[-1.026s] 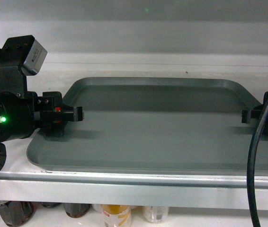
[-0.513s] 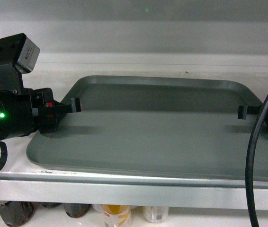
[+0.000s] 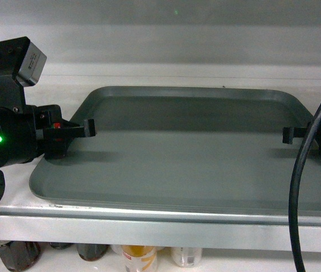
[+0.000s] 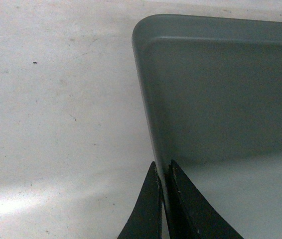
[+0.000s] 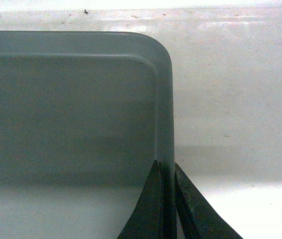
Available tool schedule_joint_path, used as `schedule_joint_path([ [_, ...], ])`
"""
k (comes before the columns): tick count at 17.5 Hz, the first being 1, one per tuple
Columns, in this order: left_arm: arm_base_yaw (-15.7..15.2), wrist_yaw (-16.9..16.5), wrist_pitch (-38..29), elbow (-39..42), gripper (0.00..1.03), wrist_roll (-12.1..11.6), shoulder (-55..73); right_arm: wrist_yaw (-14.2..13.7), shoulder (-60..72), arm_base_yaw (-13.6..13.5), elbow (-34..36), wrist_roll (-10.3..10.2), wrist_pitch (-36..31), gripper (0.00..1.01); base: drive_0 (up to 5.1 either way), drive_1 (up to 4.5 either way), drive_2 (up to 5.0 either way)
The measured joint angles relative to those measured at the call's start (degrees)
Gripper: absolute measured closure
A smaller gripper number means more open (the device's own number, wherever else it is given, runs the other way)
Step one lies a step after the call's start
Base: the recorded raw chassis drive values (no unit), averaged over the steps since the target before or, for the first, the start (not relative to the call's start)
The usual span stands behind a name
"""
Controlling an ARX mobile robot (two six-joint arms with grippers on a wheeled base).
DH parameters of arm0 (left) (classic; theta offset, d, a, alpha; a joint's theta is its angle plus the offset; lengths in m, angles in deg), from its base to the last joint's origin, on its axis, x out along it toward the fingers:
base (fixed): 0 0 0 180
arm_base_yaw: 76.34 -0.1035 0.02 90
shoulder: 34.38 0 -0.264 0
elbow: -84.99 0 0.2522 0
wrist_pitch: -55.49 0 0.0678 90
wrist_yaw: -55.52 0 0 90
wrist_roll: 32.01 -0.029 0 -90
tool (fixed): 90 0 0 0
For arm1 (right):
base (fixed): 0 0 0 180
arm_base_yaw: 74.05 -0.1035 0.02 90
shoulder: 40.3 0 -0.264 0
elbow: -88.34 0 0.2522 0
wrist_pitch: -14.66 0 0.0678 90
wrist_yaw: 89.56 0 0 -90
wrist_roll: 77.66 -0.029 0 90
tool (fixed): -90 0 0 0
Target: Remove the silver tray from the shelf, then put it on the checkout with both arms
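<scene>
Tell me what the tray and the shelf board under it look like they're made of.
The tray looks like thin metal with a dull grey, matte finish: smooth surface, pressed rounded corners and low rim, soft reflections. It could be coated. The shelf looks like white painted metal, scuffed and speckled, with a folded front lip.

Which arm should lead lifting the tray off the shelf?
Neither: left gripper and right gripper each pinch a side rim of the silver tray, so lift together.
</scene>
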Motion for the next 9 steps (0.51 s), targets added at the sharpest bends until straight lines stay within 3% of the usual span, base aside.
schedule_joint_path([
  [9,0.3,-0.2,6.1,1.4,1.0,0.0,-5.9,-0.4,-6.5,-1.0,0.6,1.5,5.9,0.98,0.0,0.0,0.0],
])
